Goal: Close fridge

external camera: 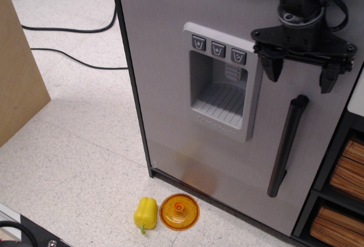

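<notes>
Now we press our gripper (300, 75), spread wide and empty, against the fridge (165, 59) door above its bar handle (287, 144); it looks nearly flush, needing a final push.

The fridge (170, 87) showed a silver-grey door with a fine brushed grain, edged in black, and a faint orange-brown tint low on the panel. Its dispenser panel (220, 90) was a paler grey with dark grey buttons, each marked with a light symbol, over a ribbed tray. The bar handle (287, 144) was glossy black, as was the gripper (300, 73). On the speckled off-white floor (68, 150) lay a yellow pepper (145, 213) with a green stem and a translucent orange disc (179, 211). Black cables (74, 58) crossed the tiles.
</notes>
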